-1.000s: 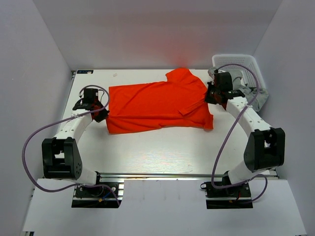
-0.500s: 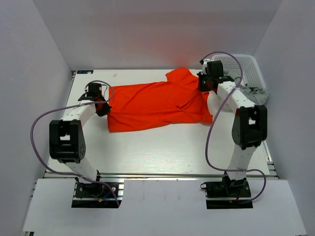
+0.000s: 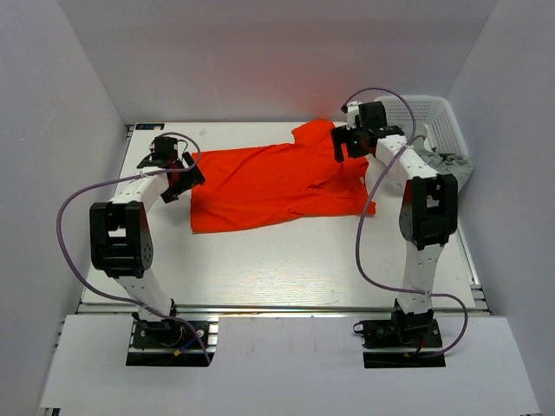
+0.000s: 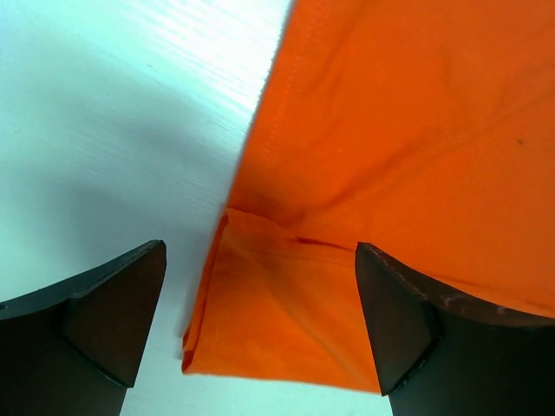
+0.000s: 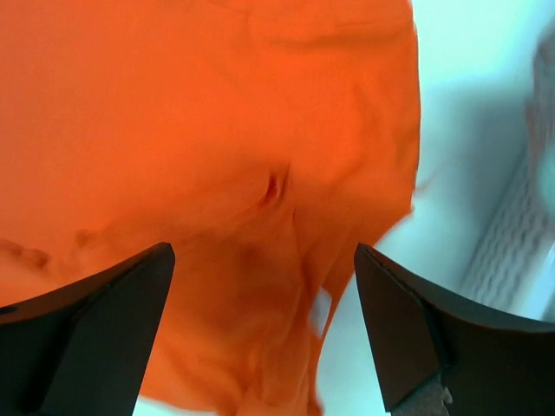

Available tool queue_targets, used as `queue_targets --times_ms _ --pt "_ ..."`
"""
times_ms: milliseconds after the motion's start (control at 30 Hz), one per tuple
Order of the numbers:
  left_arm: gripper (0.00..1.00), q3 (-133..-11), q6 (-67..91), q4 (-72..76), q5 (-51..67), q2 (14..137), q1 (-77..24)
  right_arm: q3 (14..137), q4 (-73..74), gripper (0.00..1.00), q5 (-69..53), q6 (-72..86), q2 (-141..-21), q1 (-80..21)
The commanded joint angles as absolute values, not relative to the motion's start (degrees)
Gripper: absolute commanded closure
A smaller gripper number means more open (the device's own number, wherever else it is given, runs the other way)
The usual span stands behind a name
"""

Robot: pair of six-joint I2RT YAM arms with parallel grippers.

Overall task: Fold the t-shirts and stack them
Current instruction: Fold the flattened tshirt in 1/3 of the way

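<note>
Orange shirt (image 3: pixel 277 184) is found spread on the worktop (image 3: pixel 260 260). Left tool (image 4: pixel 260 251) is held wide over its folded left corner. Right tool (image 5: pixel 260 251) is held wide over the rumpled right side. Grey shirt (image 3: pixel 453 165) is noted at the basket (image 3: pixel 425 108).

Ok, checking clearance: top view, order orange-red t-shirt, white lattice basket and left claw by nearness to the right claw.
1. Orange-red cloth t-shirt, directly beneath the right claw.
2. White plastic lattice basket, just to its right.
3. Left claw, far left.
</note>
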State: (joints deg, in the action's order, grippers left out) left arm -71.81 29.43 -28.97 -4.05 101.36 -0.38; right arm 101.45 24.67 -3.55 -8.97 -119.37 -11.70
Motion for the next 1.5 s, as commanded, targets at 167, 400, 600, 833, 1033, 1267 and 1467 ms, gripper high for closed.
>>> queue_targets --times_ms 167,400,600,833,1033,1267,1467 --pt "0.00 -64.3 26.2 -22.2 11.8 91.8 -1.8 77.9 24.4 0.10 5.3 4.6 -97.5 -11.6" --pt "0.00 -57.4 26.2 -18.6 17.2 91.8 -4.7 67.1 26.3 0.10 9.3 9.4 -92.5 -11.8" --pt "0.00 -54.5 26.2 -17.5 16.7 94.7 -5.3 65.0 24.5 0.10 9.0 9.0 -96.3 -12.0" --pt "0.00 -52.7 25.7 -20.1 12.2 95.8 -4.0 67.1 24.0 0.15 16.7 10.9 -103.4 -11.7" --pt "0.00 -53.2 25.7 -23.0 5.3 97.5 -4.0 68.3 24.1 0.52 25.2 13.5 -105.1 -11.3" --pt "0.00 -53.7 24.1 -25.8 -2.9 99.2 -3.5 70.7 25.0 0.57 32.2 9.6 -103.3 -10.2" --pt "0.00 -53.7 23.0 -26.4 -3.4 99.8 -3.5 70.4 25.0 0.58 35.2 6.9 -101.5 -8.1"
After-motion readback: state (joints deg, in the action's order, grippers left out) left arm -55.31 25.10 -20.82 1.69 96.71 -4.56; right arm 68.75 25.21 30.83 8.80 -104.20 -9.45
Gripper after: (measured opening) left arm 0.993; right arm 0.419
